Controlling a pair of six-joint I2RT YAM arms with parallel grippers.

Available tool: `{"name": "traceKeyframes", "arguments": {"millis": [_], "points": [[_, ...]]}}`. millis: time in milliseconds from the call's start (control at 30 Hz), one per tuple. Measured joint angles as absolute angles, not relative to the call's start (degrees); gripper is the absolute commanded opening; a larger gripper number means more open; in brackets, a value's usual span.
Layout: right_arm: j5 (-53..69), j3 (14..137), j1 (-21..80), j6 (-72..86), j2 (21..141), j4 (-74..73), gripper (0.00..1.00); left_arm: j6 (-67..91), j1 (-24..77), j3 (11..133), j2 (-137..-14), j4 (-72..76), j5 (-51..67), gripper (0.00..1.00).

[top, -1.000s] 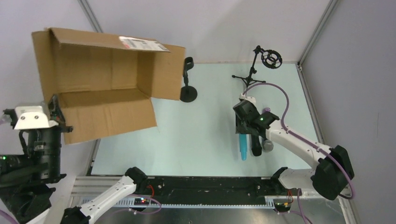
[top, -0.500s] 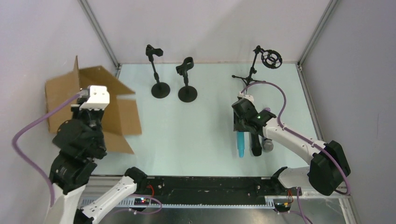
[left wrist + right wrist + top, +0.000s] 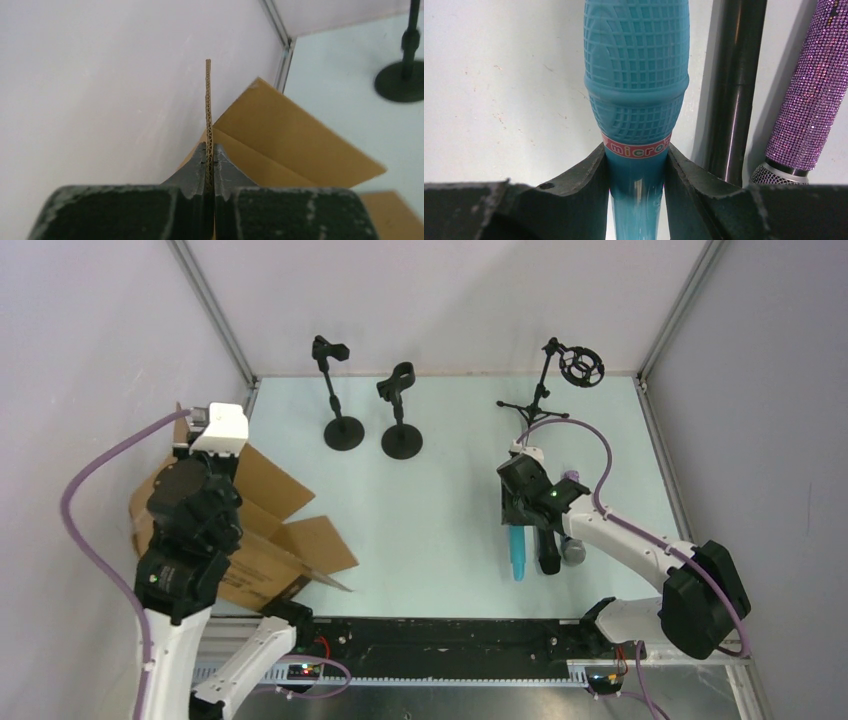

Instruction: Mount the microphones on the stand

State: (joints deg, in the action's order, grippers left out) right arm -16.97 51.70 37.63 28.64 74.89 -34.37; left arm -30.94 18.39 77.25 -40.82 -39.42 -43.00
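Lifted above the worktop's (image 3: 440, 520) right, the blue microphone (image 3: 517, 552) was clamped in the right jaws; the left jaws pinched a cardboard box (image 3: 285, 545) flap, holding it aside.

We see a robot test cell in a lab: a pale green table (image 3: 440, 510) boxed in by plain white panels (image 3: 440, 290) on metal posts (image 3: 210, 305), with two robot arms (image 3: 620, 535) bolted to a black rail (image 3: 450, 640).
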Motion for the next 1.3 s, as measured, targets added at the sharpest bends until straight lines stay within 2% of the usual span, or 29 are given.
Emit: {"name": "traceKeyframes", "arguments": {"millis": [133,267,500,700,867,1000,1100,1200,1300], "points": [[-16.93,51.09,37.19,28.42,74.89,-34.15,0.02,-30.61,11.18,70.48,-39.94,-38.98,-37.58,0.04],[-16.95,50.85,36.93,28.42,74.89,-33.91,0.03,-31.51,6.17,69.06,-40.01,-34.68,-30.7,0.04],[-16.95,50.43,35.99,28.42,74.87,-33.76,0.07,-30.87,5.45,72.53,-44.91,-31.55,-21.08,0.0],[-16.88,48.93,34.48,28.42,74.08,-33.47,0.09,-30.24,5.28,75.77,-50.0,-29.91,-16.34,0.0],[-16.4,47.66,33.76,28.42,73.69,-33.26,0.1,-30.17,5.23,76.16,-49.1,-28.38,-15.77,0.0],[-15.99,46.89,33.61,28.42,73.63,-32.88,0.22,-31.97,4.23,68.2,-44.29,-25.32,-16.14,0.03],[-15.75,46.72,33.52,28.42,73.6,-32.62,0.39,-35.22,2.31,61.63,-41.28,-23.42,-17.72,0.04],[-15.7,46.72,33.45,28.42,73.6,-32.36,0.49,-38.7,-1.45,56.82,-40.1,-20.1,-19.14,0.1],[-15.66,46.72,33.34,28.38,73.54,-32.23,0.63,-41.08,-4.58,53.52,-40.23,-16.73,-20.88,0.17]]}}
